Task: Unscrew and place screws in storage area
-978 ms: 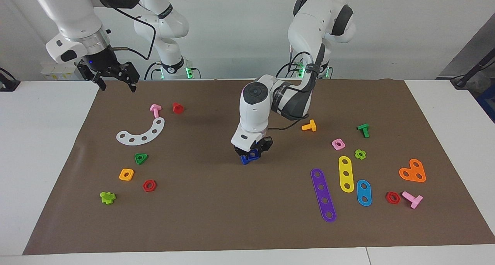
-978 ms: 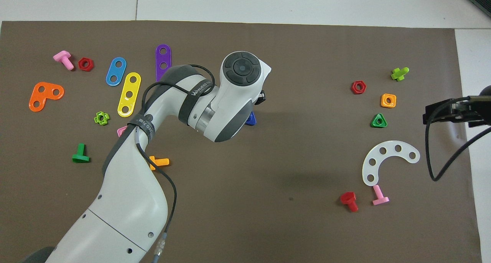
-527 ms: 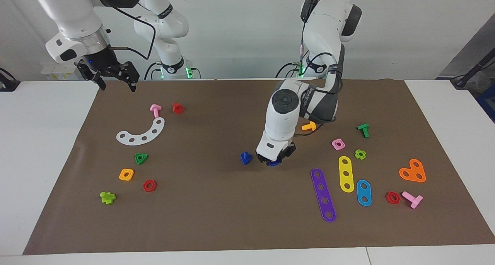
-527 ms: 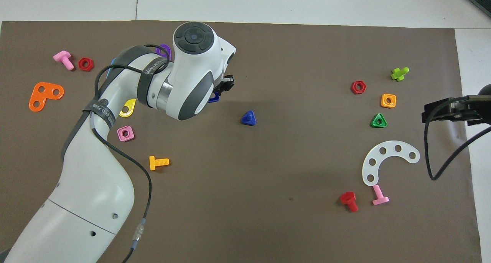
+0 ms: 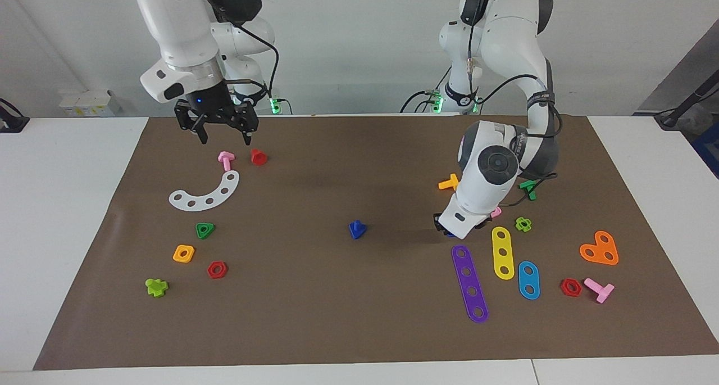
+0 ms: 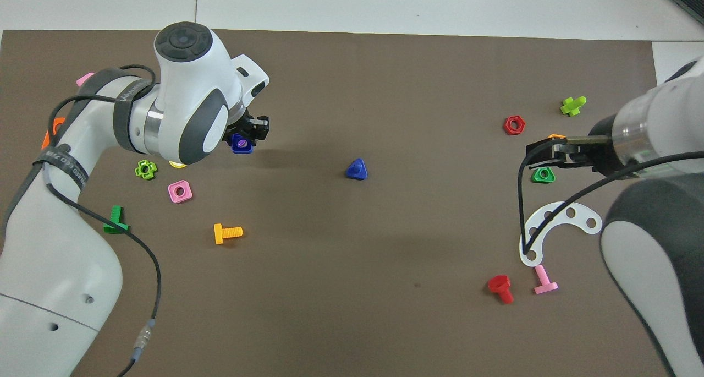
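The dark-blue bolt (image 5: 356, 229) with a triangular head lies alone on the brown mat near its middle; it also shows in the overhead view (image 6: 357, 169). My left gripper (image 5: 451, 231) is shut on the dark-blue square nut (image 6: 241, 144) and holds it low over the near end of the purple strip (image 5: 469, 284), toward the left arm's end. In the facing view the nut is mostly hidden by the hand. My right gripper (image 5: 223, 136) is open and empty, raised over the green triangular nut and orange square nut; it also shows in the overhead view (image 6: 544, 152).
A yellow strip (image 5: 503, 252), light-blue oval strip (image 5: 528, 279), pink square nut (image 6: 180, 191) and orange bolt (image 5: 449, 182) lie around the left gripper. A white curved strip (image 5: 205, 194) and green triangular nut (image 5: 205, 230) lie toward the right arm's end.
The left gripper carried the square nut toward the left arm's end. The bolt stayed mid-mat. The right arm swung in over the green triangular and orange square nuts.
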